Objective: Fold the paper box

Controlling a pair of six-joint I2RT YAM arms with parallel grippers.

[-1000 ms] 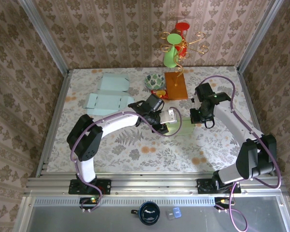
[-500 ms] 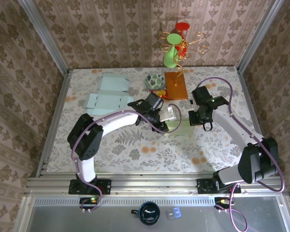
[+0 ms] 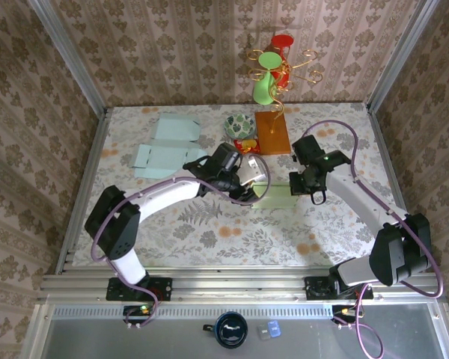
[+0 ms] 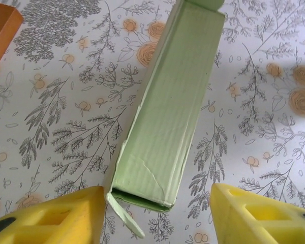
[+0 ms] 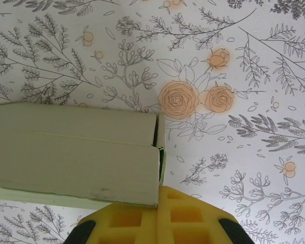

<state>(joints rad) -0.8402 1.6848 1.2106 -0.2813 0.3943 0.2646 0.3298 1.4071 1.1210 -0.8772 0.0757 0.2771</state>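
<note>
The pale green paper box point(image 3: 275, 199) is held up above the flowered table between my two grippers. In the left wrist view the box point(image 4: 168, 122) runs away from the camera; its near end gapes open and a loose flap point(image 4: 124, 213) hangs at the left corner. My left gripper point(image 4: 157, 203) is open, one yellow finger on each side of that end and neither touching it. My right gripper point(image 5: 159, 195) is shut, and its fingertips pinch the corner of the box's other end point(image 5: 76, 152). From above, the left gripper point(image 3: 254, 179) and right gripper point(image 3: 301, 188) flank the box.
Two flat light-blue box blanks point(image 3: 176, 127) point(image 3: 157, 158) lie at the back left. A patterned bowl point(image 3: 239, 125), a small red and yellow item point(image 3: 245, 144) and an orange board point(image 3: 272, 132) sit behind the box. A green vase point(image 3: 263, 86) stands at the back wall.
My left gripper has opened and risen a little. My right gripper has hardly moved, still shut.
</note>
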